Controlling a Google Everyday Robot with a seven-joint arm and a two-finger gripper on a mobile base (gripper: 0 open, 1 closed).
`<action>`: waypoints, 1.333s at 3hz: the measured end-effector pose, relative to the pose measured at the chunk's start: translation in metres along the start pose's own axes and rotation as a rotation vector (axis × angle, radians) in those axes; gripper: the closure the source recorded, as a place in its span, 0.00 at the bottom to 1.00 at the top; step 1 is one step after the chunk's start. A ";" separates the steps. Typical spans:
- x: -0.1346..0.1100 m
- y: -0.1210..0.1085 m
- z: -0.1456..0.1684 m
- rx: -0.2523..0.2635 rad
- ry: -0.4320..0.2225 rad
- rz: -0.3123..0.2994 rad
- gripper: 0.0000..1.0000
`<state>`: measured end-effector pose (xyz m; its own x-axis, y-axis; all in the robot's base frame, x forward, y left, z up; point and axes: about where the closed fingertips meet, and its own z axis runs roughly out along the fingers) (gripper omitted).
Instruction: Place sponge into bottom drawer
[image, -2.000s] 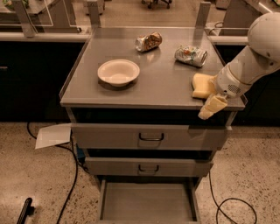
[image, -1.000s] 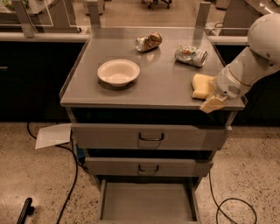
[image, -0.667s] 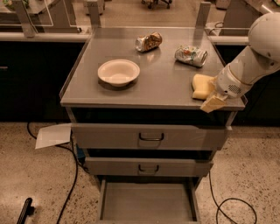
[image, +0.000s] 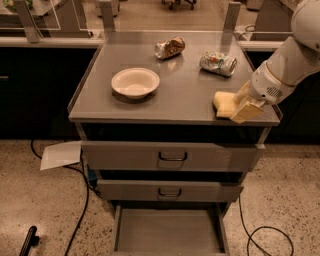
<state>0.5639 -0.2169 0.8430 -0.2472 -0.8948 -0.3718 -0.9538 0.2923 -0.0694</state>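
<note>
Yellow sponge (image: 223, 102) in gripper (image: 240, 106), just off countertop (image: 185, 87)

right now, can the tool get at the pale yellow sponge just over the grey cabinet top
Yes: the tool already holds the pale yellow wavy-edged sponge just over the front right corner of the grey metal cabinet top.

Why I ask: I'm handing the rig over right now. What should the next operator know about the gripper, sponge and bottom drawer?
Gripper: at the front right corner of the cabinet top, closed on the sponge.
Sponge: held in the closed gripper, just being lifted off the cabinet top.
Bottom drawer: pulled open, nothing visible inside.
Done: drawer open, sponge grasped.
Left: finish lifting the sponge, carry it down to the bottom drawer, release.
</note>
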 end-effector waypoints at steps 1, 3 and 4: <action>0.005 0.017 0.000 -0.023 -0.023 -0.010 1.00; 0.042 0.097 -0.014 -0.104 -0.187 -0.042 1.00; 0.056 0.128 -0.020 -0.108 -0.299 -0.037 1.00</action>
<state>0.4247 -0.2363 0.8316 -0.1658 -0.7605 -0.6278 -0.9779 0.2092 0.0047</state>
